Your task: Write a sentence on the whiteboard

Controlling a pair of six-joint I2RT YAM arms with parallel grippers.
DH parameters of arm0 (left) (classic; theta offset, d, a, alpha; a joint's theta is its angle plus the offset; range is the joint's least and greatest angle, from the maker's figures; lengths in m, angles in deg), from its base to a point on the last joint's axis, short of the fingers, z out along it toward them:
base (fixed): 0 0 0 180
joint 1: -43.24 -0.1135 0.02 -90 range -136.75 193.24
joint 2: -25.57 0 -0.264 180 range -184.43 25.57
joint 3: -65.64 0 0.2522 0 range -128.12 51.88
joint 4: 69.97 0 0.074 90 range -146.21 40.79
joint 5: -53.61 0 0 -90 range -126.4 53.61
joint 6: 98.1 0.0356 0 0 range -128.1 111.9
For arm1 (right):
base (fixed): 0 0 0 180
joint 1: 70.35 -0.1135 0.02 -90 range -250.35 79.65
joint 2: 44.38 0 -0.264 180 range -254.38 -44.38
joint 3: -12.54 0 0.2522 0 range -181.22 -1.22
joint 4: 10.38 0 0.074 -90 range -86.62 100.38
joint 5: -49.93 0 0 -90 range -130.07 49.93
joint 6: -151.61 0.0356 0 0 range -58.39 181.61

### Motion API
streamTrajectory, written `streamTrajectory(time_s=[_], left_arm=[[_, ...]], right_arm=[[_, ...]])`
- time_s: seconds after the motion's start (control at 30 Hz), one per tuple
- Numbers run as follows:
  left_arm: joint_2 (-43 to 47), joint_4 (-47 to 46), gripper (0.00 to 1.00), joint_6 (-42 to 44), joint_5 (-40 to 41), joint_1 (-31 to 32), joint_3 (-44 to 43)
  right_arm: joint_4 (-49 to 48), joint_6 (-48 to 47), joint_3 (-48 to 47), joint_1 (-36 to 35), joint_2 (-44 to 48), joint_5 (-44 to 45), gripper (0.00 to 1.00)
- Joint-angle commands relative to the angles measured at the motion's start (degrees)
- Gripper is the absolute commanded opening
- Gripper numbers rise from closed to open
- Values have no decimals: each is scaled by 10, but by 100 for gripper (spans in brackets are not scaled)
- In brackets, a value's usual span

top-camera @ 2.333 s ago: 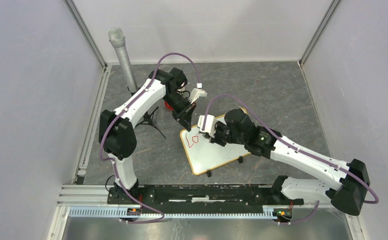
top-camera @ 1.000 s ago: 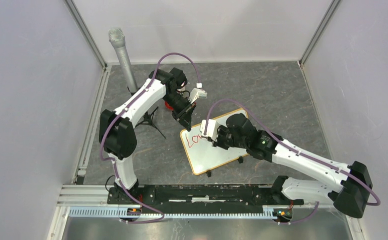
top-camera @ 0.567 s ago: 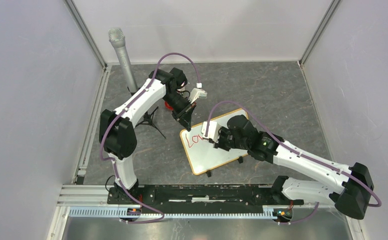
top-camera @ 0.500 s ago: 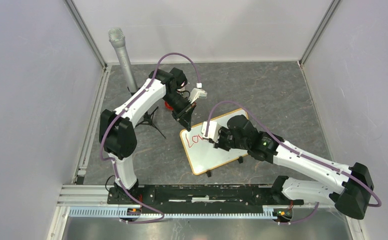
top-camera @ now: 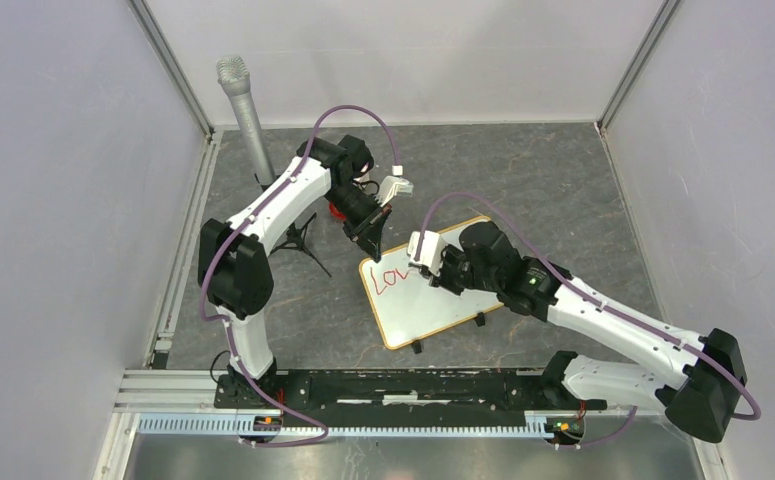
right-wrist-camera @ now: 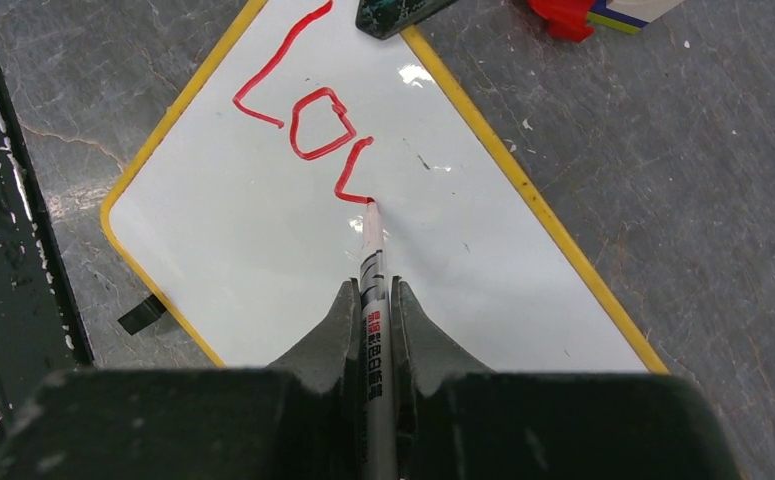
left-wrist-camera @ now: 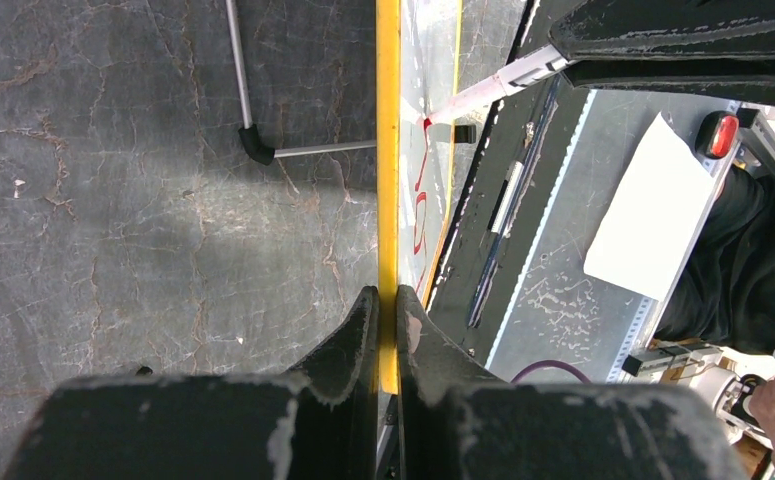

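**Desk:** Where is the board?

**Me:** I have the small rectangular whiteboard point(top-camera: 433, 305) with the thin yellowish wood frame lying askew on the grey stone-patterned tabletop point(top-camera: 553, 190), between my two arms. Its two black clip feet point(top-camera: 415, 347) sit on the near edge.

**Desk:** And your claws?

**Me:** My left claw point(left-wrist-camera: 387, 300) is pinched together on the frame at the board's far-left corner. In the left wrist view the yellow edge runs straight out from between the fingers. I can't tell whether that corner is lifted off the tabletop. My right claw point(right-wrist-camera: 371, 295) is clamped on a slim white marker point(right-wrist-camera: 371, 250) with a red tip, and the barrel pokes out ahead of the fingers.

**Desk:** What's on the board?

**Me:** I read red handwritten lettering point(right-wrist-camera: 298, 120) near the corner my left claw holds: "Lov", a tall L, a looped o and a v. The marker tip touches the white surface right at the end of the v.

**Desk:** Anything nearby?

**Me:** A grey ribbed cylinder on a black tripod point(top-camera: 246, 110) stands at the far left, well apart from the board.
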Motion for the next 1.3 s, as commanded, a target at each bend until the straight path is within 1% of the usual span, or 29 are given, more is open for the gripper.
streamTrajectory(time_s=[0.0,0.33,0.53,0.67,1.27], left_arm=[[-2,23,3,26,-20,3,-24],[-1,24,3,26,-20,4,-23],[-1,24,2,27,-21,5,-22],[-3,25,3,27,-22,5,-23],[-3,25,3,31,-21,6,-21]], right_arm=[[-2,-1,-26,17,-5,31,0],[6,-3,-42,24,-5,21,0],[27,-23,-34,24,16,-34,0],[31,-24,-23,24,28,-52,0],[17,-16,-16,24,-4,-2,0]])
